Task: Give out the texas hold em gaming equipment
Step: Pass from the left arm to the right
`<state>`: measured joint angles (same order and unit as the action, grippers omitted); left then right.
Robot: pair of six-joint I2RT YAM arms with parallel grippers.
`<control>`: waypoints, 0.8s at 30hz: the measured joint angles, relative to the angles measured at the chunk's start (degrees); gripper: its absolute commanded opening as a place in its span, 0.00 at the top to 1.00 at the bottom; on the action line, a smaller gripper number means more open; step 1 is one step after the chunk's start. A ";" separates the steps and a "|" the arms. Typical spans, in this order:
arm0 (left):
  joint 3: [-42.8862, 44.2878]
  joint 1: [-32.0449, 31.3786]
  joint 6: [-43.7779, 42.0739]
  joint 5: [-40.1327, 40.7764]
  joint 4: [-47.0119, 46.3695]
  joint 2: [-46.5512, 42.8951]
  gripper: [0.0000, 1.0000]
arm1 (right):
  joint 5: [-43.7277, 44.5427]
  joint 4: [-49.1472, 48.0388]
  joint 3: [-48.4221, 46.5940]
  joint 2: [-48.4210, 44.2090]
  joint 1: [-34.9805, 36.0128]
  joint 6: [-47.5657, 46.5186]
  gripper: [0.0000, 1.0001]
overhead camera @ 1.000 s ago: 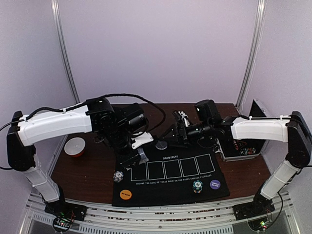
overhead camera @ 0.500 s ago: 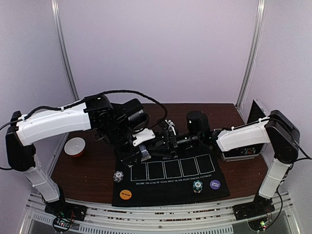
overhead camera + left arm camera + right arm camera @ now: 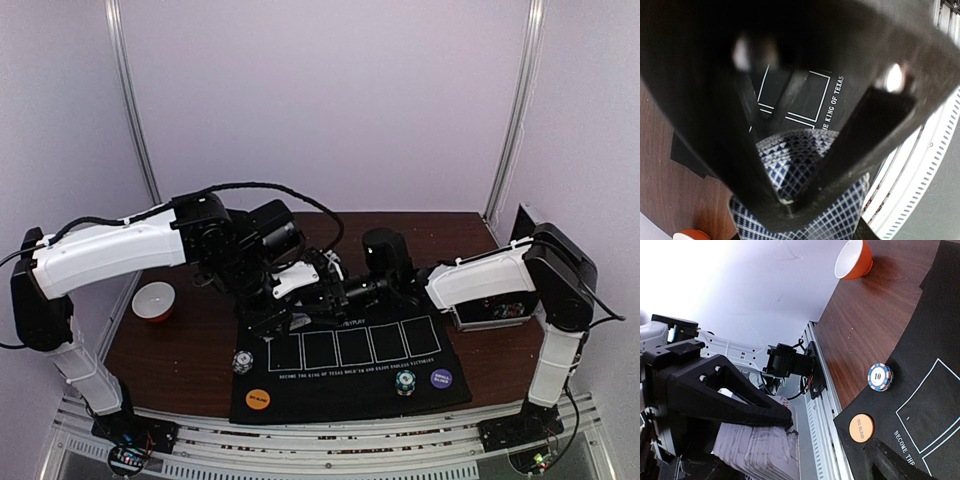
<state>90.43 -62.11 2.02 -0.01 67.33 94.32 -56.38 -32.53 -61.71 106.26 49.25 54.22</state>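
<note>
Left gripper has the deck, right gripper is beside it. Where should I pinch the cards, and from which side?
Probably the bare patterned corner of the cards that sticks out past the left gripper, shut across the stack. Bring the open right gripper in from the robot's right, one finger on each flat face.

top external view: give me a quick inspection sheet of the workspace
surface: brown table, black mat with five card outlines
job's things: cards in left gripper; two chip stacks, orange disc, purple disc along mat's near side
clutter: orange cup, silver case
grippers: left gripper shut on cards; right gripper close by, jaws unclear
cables: black cable looping over left arm
surroundings: pale walls, metal posts
</note>
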 measured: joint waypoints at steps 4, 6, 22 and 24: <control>0.00 0.00 -0.04 0.13 0.11 0.15 0.57 | -0.94 -1.11 -1.90 1.88 0.96 0.35 0.33; 0.00 0.00 -0.09 0.24 0.09 0.24 0.57 | -1.31 -1.75 -2.23 2.12 1.40 0.50 0.48; -5.66 -0.33 -2.62 2.69 -4.87 -0.90 0.11 | -1.95 -3.52 -0.42 2.08 2.25 1.84 1.00; -8.04 -0.33 -3.69 3.32 -6.62 -1.79 0.10 | -1.53 -3.08 0.04 2.08 2.62 2.14 1.00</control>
<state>82.39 -62.43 -1.67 3.31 60.71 92.53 -57.91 -35.62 -61.67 108.33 51.88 56.36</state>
